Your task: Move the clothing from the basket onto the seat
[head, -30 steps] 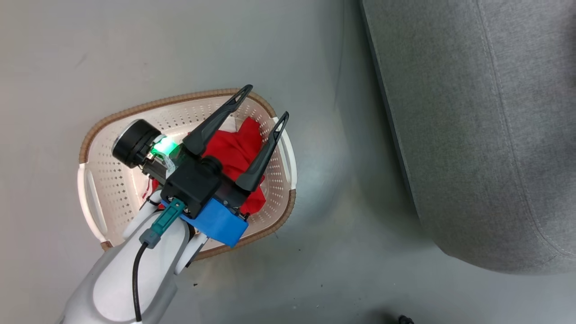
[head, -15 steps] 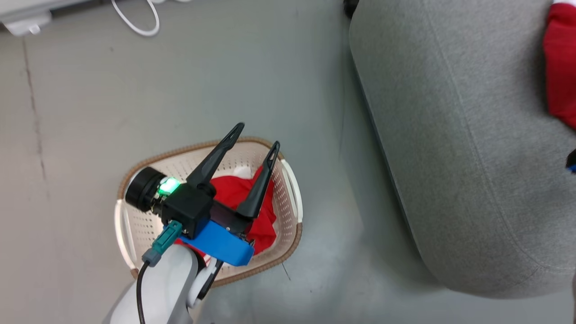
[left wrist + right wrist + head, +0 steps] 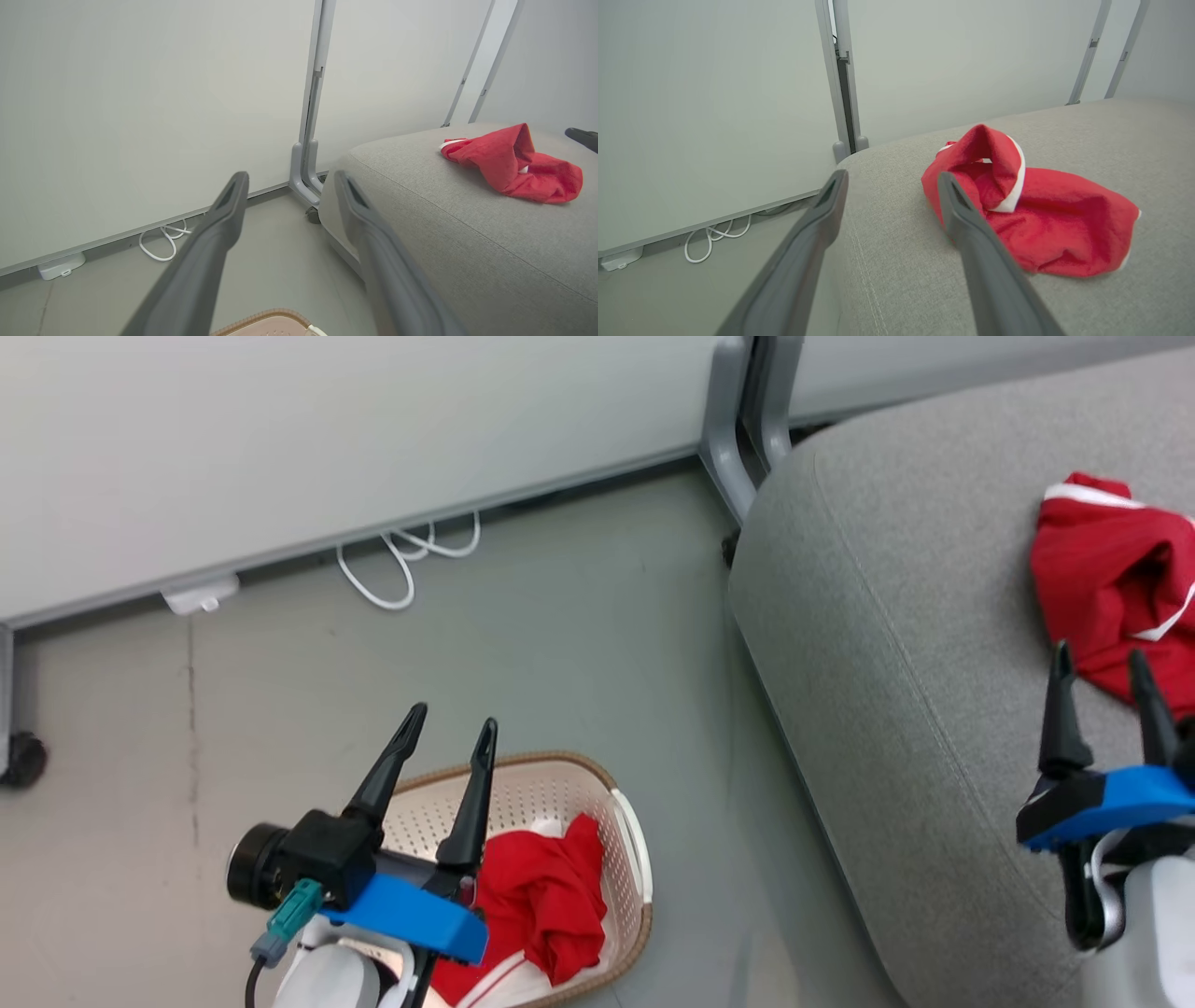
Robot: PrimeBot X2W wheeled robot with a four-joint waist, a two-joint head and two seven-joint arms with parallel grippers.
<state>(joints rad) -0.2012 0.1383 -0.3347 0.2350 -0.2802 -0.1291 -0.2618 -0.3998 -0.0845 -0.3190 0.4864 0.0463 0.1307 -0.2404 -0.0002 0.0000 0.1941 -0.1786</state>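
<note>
Red garment point(image 3: 1111, 588) on seat point(image 3: 896, 663) just beyond splayed right claw point(image 3: 1099, 653); left claw point(image 3: 453, 716) splayed, seemingly above basket point(image 3: 551, 761).

The left gripper point(image 3: 290, 175), jaws apart, hangs above the basket point(image 3: 266, 318); red clothing point(image 3: 509, 163) lies on the seat point(image 3: 467, 247).

Red garment point(image 3: 1111, 579), white trim, crumpled on grey seat point(image 3: 887, 663), just past right gripper point(image 3: 1098, 653) fingertips. Second red garment point(image 3: 551, 896) bunched inside cream perforated basket point(image 3: 532, 789), brown rim, beneath left gripper point(image 3: 453, 717) fingers.
</note>
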